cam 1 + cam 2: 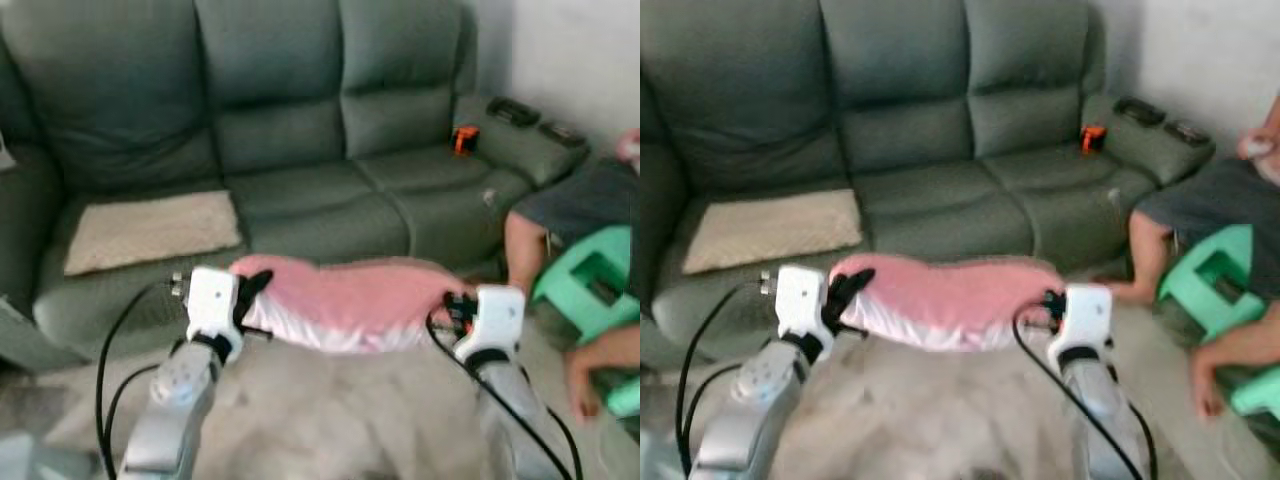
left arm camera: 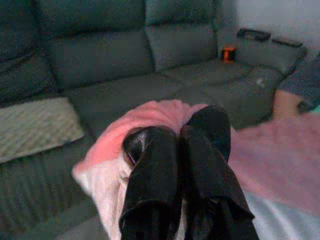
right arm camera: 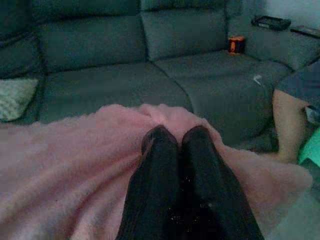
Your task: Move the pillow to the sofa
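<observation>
So I've got the pillow [image 1: 350, 305] up in front of me, pink and fuzzy on top with a paler, whitish underside showing along its near edge, and it's hanging in the air between my two arms, just short of the front edge of the sofa [image 1: 300, 130]. My left gripper [image 2: 177, 145] has its two black fingers pressed together on the pillow's left end, pinching a fold of the pink fabric, and my right gripper [image 3: 176, 139] is doing the same thing on the right end, fingers squeezed side by side into the fluff. The sofa is a big grey-green three-seater straight ahead, and its seat cushions sit right behind the pillow. On the left seat there's a beige mat [image 1: 150, 230] lying flat. Over on the sofa's right seat, against the armrest, there's a small orange and black thing [image 1: 463, 140], and on the armrest itself a couple of dark flat objects [image 1: 513, 110], too blurry for me to tell what they are. A person [image 1: 1200, 230] is sitting low on my right next to a green plastic stool [image 1: 1220, 280], one bare leg reaching down near the sofa's corner. Below the pillow, the greyish-tan floor shows between my arms.
</observation>
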{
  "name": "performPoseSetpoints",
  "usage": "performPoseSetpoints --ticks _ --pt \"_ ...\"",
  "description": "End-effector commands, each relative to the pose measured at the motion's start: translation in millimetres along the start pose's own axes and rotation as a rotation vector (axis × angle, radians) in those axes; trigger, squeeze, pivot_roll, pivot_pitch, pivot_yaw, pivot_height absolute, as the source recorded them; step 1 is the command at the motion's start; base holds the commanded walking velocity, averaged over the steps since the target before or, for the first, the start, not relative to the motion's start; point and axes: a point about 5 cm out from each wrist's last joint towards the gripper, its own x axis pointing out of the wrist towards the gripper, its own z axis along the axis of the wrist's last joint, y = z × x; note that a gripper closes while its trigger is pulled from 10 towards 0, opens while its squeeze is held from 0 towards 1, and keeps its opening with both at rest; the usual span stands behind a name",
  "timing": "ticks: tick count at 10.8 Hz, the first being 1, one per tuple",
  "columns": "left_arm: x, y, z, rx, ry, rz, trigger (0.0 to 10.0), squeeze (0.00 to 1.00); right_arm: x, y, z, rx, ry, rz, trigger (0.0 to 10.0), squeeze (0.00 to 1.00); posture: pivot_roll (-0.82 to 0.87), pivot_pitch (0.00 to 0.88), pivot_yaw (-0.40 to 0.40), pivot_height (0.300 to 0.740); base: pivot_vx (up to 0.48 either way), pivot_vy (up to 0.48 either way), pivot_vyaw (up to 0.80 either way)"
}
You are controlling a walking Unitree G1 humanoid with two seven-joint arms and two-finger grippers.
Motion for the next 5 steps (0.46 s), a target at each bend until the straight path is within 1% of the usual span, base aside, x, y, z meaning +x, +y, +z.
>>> performPoseSetpoints --ticks 1,5 --pt "1.9 -2.7 6.8 0.013 -0.026 -0.02 10.0 0.0 1.4 -0.7 5.7 -0.001 -0.028 -0.003 10.0 0.0 -0.02 0.0 -0.031 0.74 0.0 0.0 0.0" --pt "1.5 -3.8 9.5 0.005 -0.041 -0.053 10.0 0.0 2.1 2.5 5.9 0.004 -0.034 0.004 10.0 0.0 -0.02 0.0 -0.026 0.74 0.0 0.0 0.0"
